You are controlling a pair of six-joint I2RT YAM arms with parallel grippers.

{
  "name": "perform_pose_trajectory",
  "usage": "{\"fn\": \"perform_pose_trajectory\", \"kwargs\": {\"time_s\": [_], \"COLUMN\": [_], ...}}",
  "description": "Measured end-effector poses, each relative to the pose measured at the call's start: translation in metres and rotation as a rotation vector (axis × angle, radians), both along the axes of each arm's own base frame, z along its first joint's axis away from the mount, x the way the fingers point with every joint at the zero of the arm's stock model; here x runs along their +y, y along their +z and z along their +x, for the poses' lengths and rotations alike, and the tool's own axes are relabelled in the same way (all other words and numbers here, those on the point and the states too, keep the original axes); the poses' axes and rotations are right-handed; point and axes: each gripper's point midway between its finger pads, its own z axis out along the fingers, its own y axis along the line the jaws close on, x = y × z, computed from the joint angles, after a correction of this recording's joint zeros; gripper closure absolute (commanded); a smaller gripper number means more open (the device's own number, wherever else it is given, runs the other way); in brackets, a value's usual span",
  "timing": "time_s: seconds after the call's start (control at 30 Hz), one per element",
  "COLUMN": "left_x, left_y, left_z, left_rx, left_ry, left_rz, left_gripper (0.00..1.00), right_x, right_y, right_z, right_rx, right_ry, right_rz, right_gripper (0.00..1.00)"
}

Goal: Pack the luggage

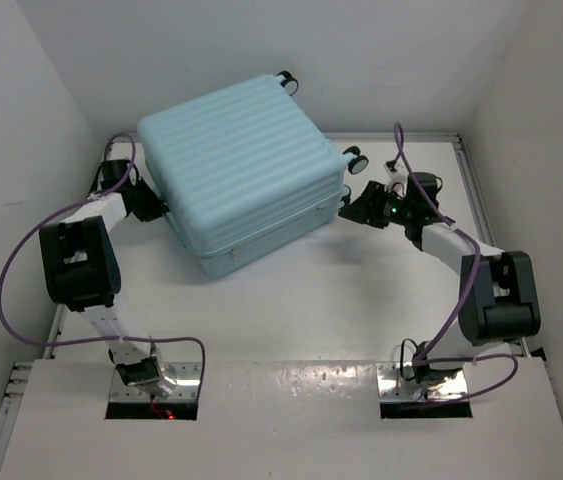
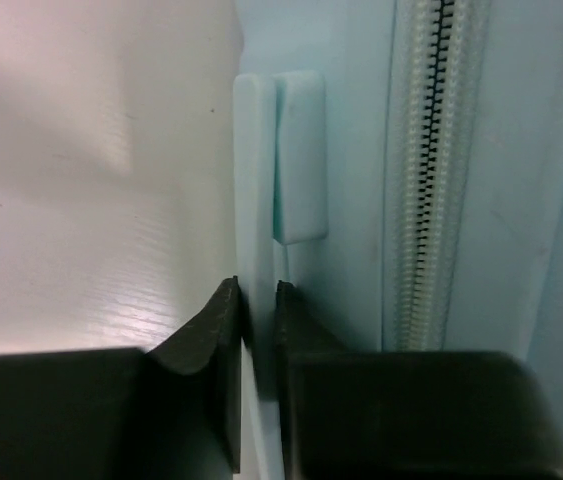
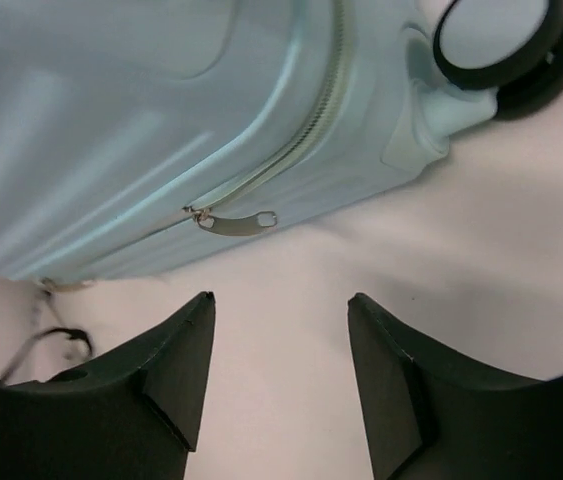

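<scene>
Luggage (image 1: pixel 246 170) closed, upper centre of our top view.
We see left gripper (image 2: pixel 256 292) pinching its pale tab (image 2: pixel 253 150); right gripper (image 3: pixel 281 300) partly open below zipper pull (image 3: pixel 236 221).

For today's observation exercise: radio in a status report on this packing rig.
Left gripper clamped on pale tab. Right gripper open, short of zipper pull. Luggage shut, lying flat. Nothing blocking.

Open table (image 1: pixel 301 310) in front; the luggage (image 1: pixel 241 170) across the far half.
</scene>
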Motion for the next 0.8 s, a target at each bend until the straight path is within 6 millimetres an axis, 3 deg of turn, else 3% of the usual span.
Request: {"fn": "perform_pose_trajectory", "kwargs": {"time_s": [0.13, 0.3, 0.63, 0.8], "left_x": [-0.003, -0.003, -0.003, -0.003], "left_y": [0.0, 0.0, 0.001, 0.001], "left_z": [0.0, 0.0, 0.001, 0.0], "left_rx": [-0.004, -0.01, -0.014, -0.016], "left_ry": [-0.002, -0.004, -0.005, -0.007], "left_rz": [-0.003, -0.003, -0.002, 0.0], "left_gripper": [0.99, 1.0, 1.0, 1.0], "right_x": [0.021, 0.05, 0.067, 0.069], "right_y": [-0.005, -0.004, -0.008, -0.019], "right_z": [-0.004, -0.006, 0.014, 0.018], "right_rx": [-0.112, -0.262, -0.422, -0.426], "right_ry": [0.099, 0.209, 0.228, 0.222], "right_rz": [-0.109, -0.19, -0.282, -0.312], "right_gripper": [0.44, 0.44, 0.48, 0.62]}}
